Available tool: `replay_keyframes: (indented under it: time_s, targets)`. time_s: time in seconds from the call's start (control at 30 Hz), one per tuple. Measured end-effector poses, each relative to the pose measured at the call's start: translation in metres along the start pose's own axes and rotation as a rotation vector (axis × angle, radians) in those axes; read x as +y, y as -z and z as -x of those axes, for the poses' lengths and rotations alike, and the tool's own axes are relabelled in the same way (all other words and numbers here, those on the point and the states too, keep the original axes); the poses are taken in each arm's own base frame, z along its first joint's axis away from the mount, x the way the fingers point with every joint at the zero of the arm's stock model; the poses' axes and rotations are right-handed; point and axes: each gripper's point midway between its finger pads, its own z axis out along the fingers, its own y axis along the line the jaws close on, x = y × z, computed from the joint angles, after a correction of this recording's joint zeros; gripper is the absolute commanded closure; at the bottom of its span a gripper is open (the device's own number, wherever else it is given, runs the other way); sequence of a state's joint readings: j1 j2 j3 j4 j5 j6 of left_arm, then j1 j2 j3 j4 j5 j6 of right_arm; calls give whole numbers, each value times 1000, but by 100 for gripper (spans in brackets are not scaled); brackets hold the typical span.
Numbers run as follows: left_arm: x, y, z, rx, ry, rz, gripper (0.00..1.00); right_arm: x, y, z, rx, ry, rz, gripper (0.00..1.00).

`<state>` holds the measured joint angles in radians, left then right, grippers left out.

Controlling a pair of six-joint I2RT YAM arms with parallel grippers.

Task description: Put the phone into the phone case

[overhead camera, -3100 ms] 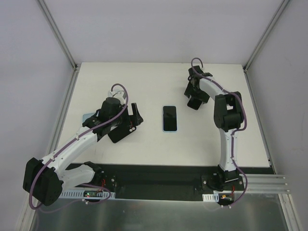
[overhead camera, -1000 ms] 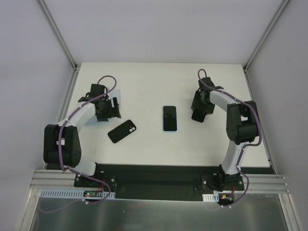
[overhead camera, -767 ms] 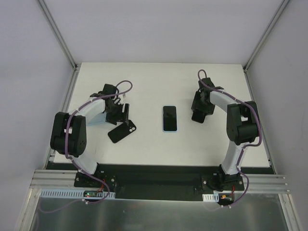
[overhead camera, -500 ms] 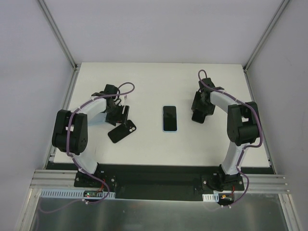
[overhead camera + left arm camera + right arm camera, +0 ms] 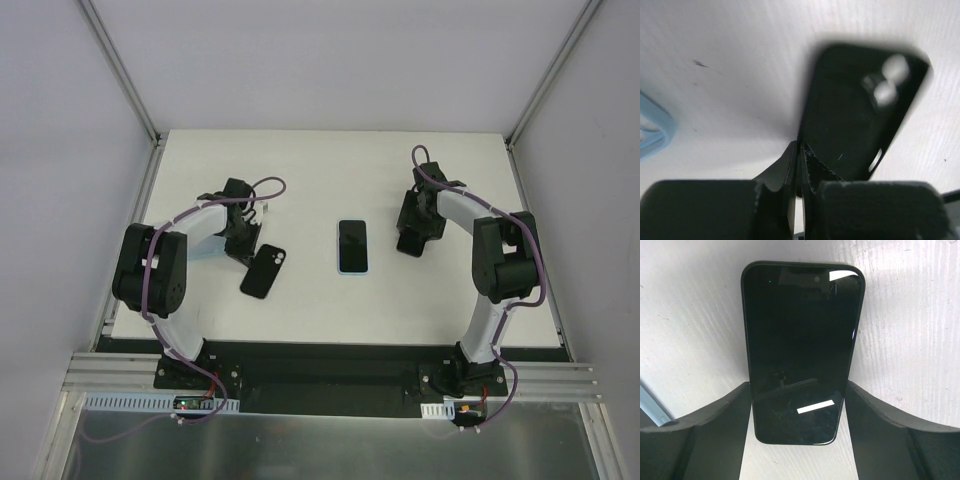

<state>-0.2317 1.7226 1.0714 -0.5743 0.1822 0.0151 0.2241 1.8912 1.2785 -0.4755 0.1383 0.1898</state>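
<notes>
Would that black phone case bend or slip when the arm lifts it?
The black phone case looks thin and hollow, so probably light and somewhat bendy where the left gripper pinches one edge. Lying flat on the smooth table, it would likely slide or pivot rather than tip or roll.

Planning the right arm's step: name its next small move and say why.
Probably keep the right fingers closed on the phone and move it: they are already closed on either side of it as it lies flat on the table, gripped. The left fingers pinch the black case by an edge.
</notes>
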Motion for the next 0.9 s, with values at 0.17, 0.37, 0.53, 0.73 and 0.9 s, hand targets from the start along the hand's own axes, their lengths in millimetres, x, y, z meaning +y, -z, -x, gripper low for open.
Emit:
replay_keyframes:
  time_s: [0.17, 0.37, 0.53, 0.73, 0.9]
  targets:
    - [-23, -1, -4, 19, 36, -60, 100, 0, 1, -5, 7, 0, 13, 52]
    - [-63, -5, -19, 12, 155, -155, 100, -10, 8, -24, 26, 7, 8, 53]
    - [-88, -6, -46, 0, 288, -227, 100, -23, 17, -46, 48, 32, -10, 54]
    - [-113, -9, -60, -40, 372, -292, 48, -35, 34, -73, 64, 67, -16, 55]
    - [-128, 0, -63, -72, 406, -365, 23, -31, 50, -89, 56, 116, 3, 58]
